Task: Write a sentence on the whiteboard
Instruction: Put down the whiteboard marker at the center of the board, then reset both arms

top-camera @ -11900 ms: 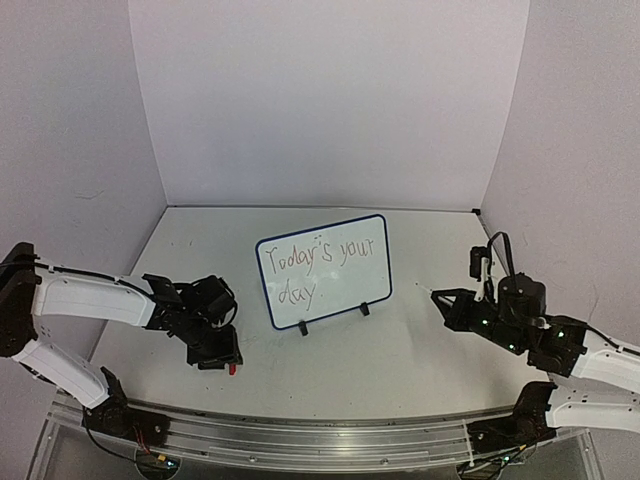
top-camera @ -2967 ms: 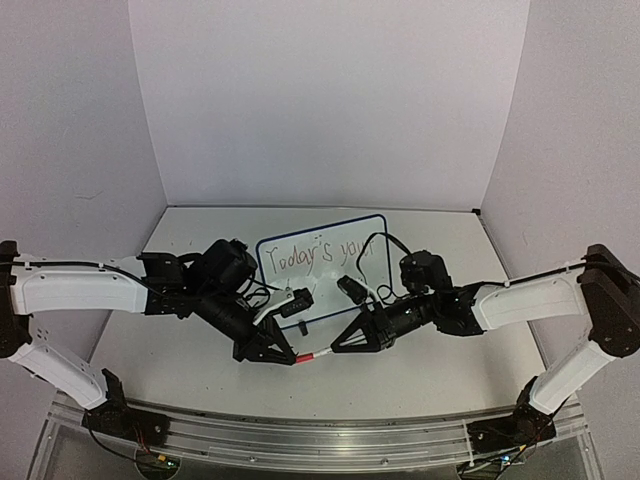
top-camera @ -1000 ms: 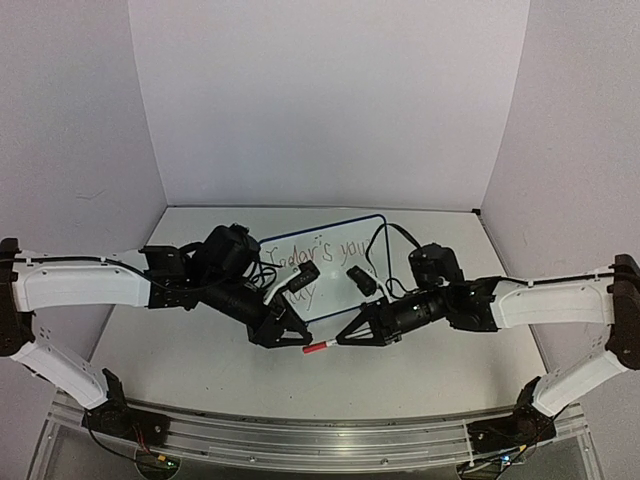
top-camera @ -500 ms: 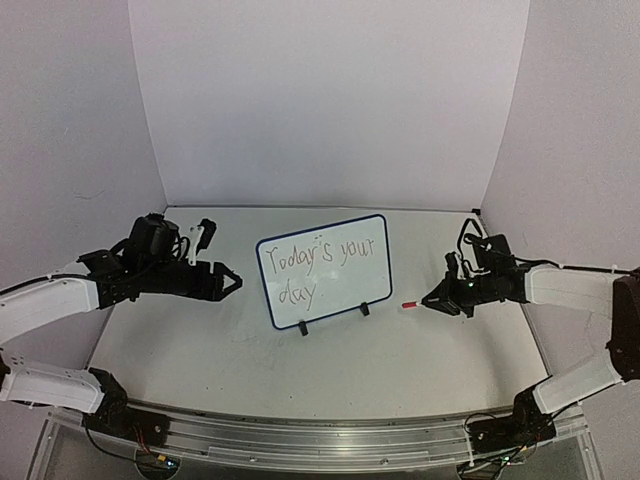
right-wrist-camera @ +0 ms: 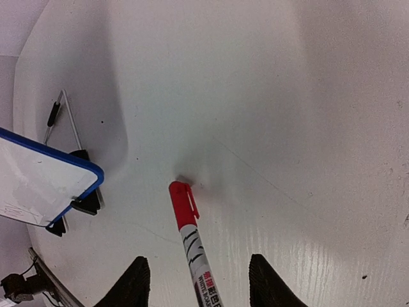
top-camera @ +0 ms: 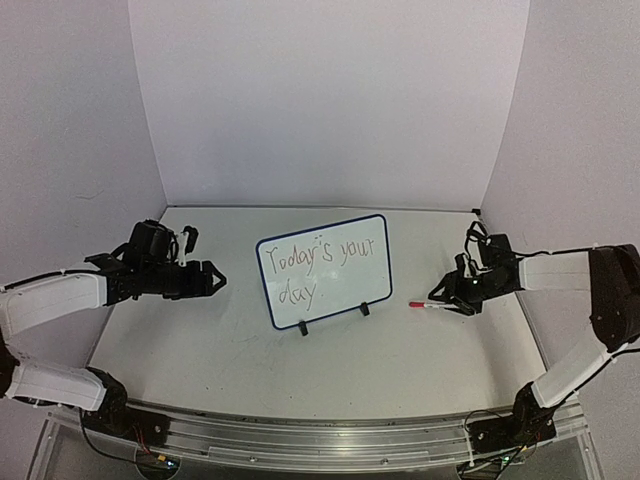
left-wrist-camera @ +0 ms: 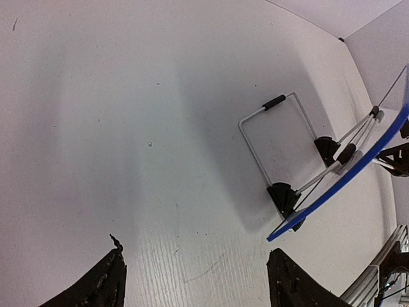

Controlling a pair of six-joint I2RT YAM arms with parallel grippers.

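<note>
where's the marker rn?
Top view: the marker lies on the table right of the whiteboard, its tail between the open fingers of the right gripper, red cap pointing toward the board.

Marker (right-wrist-camera: 190,233) rear, most of the whiteboard (right-wrist-camera: 32,176): outside the right wrist view.

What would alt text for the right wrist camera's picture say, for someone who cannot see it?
A red-capped marker lies on a white table between the open fingers of the right gripper, touching neither. At the left edge, a corner of the blue-framed whiteboard stands on black feet.
</note>
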